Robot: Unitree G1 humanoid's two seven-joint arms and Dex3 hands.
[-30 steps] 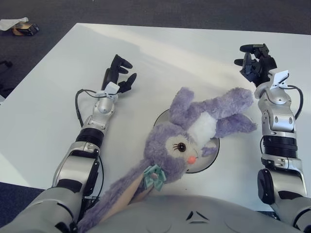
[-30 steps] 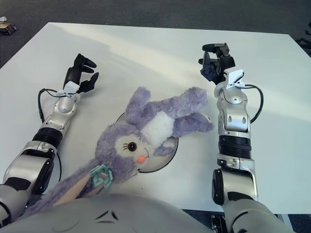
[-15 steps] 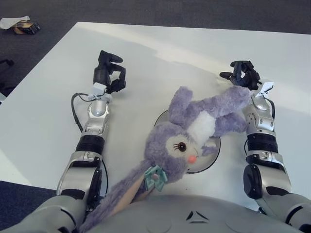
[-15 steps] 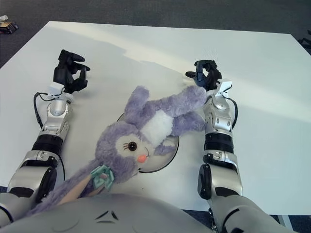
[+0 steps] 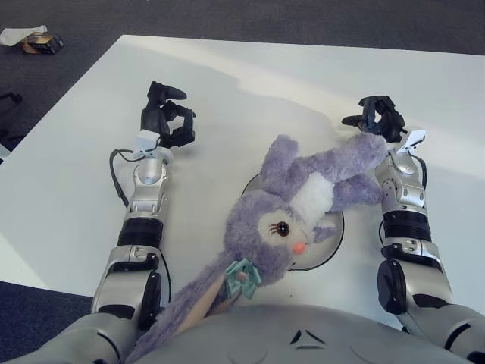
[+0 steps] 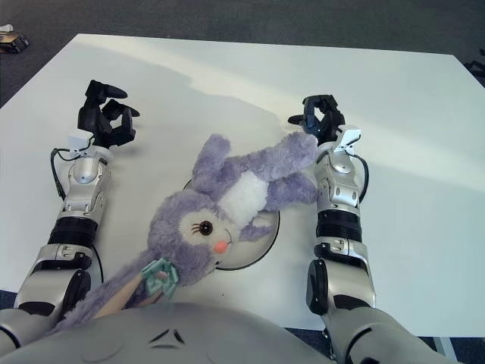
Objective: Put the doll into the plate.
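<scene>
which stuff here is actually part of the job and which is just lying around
Part of the job: purple doll lying over the plate; right hand by the doll's leg; left hand off to the left.

Lying about: small dark item on the floor beyond the table.

We see the doll lying across the plate at centre frame — left hand upper left, right hand upper right.

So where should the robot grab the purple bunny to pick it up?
Probably the bunny is best grabbed by the long plush limb sticking out toward the right hand. That limb is narrow enough for the fingers to wrap around and lies beside that hand, so coming from the robot's right looks easiest. Its big round head lies over the plate and looks too bulky. The left hand is further off.
</scene>
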